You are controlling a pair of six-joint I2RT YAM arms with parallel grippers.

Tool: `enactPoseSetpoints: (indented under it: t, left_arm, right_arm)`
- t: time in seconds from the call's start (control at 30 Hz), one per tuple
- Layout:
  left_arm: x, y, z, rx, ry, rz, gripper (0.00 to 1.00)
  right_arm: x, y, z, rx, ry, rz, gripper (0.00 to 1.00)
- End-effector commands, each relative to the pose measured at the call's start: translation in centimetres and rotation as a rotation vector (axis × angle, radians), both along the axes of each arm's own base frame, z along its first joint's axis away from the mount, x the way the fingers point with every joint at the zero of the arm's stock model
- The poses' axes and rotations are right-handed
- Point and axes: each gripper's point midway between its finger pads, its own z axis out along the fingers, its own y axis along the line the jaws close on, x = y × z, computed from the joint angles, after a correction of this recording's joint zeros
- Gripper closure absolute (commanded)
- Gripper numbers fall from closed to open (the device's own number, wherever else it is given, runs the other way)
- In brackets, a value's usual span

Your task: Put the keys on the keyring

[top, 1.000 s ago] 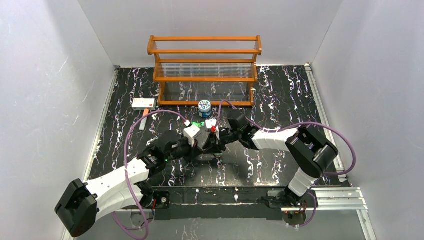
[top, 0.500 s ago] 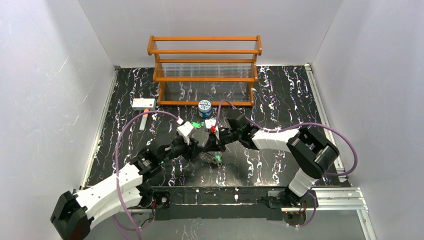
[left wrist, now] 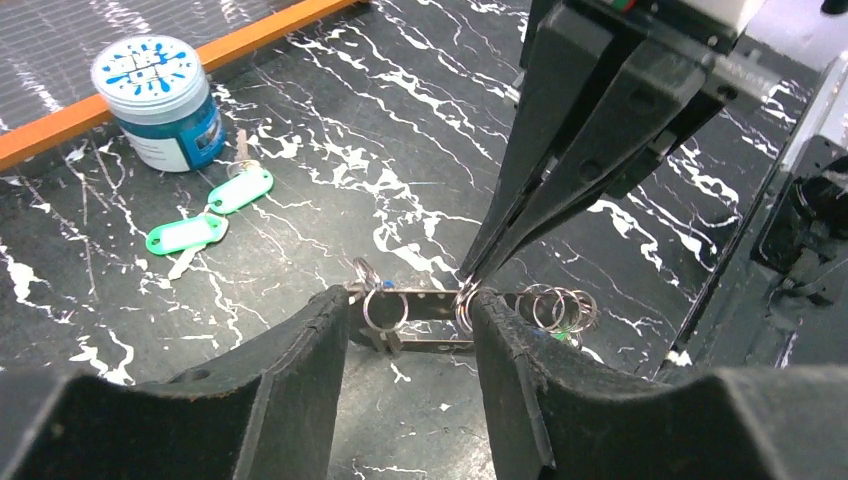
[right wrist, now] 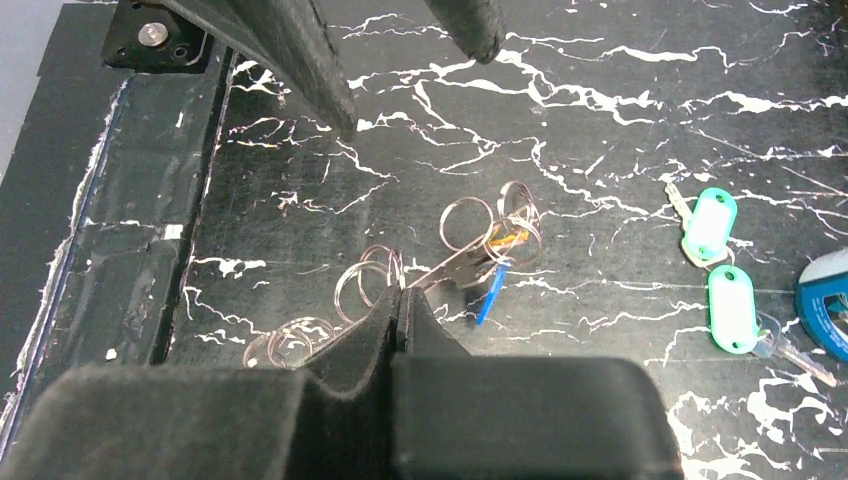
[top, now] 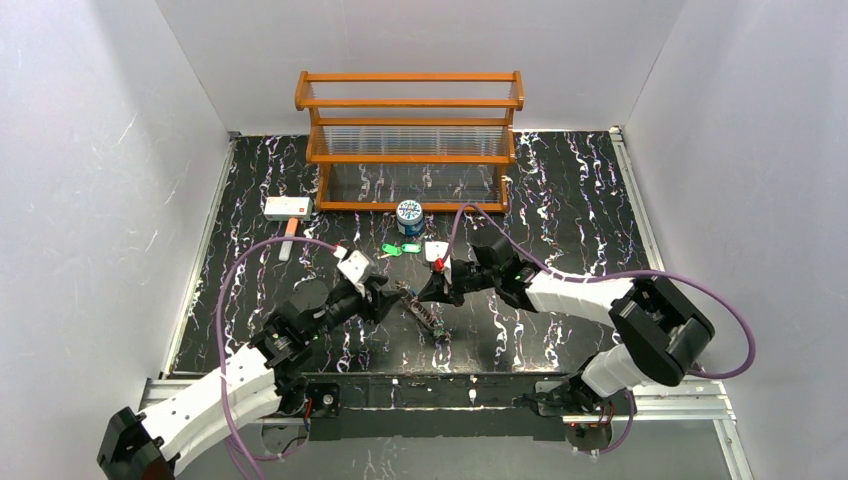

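Left pincer (left wrist: 410,325) is open, one finger on each side of the keyring (left wrist: 432,303), a tangle of metal rings held up above the black marbled table (top: 570,200). Right pincer (left wrist: 468,285) is closed, tips on one ring. The green keys (left wrist: 205,210) lie off on their own beside a blue-white can (left wrist: 160,100). Wooden rack (top: 410,140) behind, plain white walls.

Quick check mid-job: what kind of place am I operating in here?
Most likely a lab test cell for robot work, not a home: plain white panel walls box in a black, white-veined tabletop, aluminium rails frame its near edge, and an orange wooden rack stands at the back.
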Motion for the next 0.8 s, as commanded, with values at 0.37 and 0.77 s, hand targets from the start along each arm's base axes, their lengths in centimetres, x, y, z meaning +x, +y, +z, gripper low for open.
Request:
enactPoseSetpoints:
  t: [0.37,0.77]
  left_arm:
    - [-2.4,-3.8,-2.4,0.169,-0.229,-0.391,0.61]
    - [-0.3,-2.4,-3.6,0.265,-0.226,-0.261,0.68]
  right_arm:
    - [-0.7,-1.2,0.9,-0.003,-0.025,-0.014,0.99]
    - [-0.8,-1.0,1.4,0.005,-0.009,-0.007,0.99]
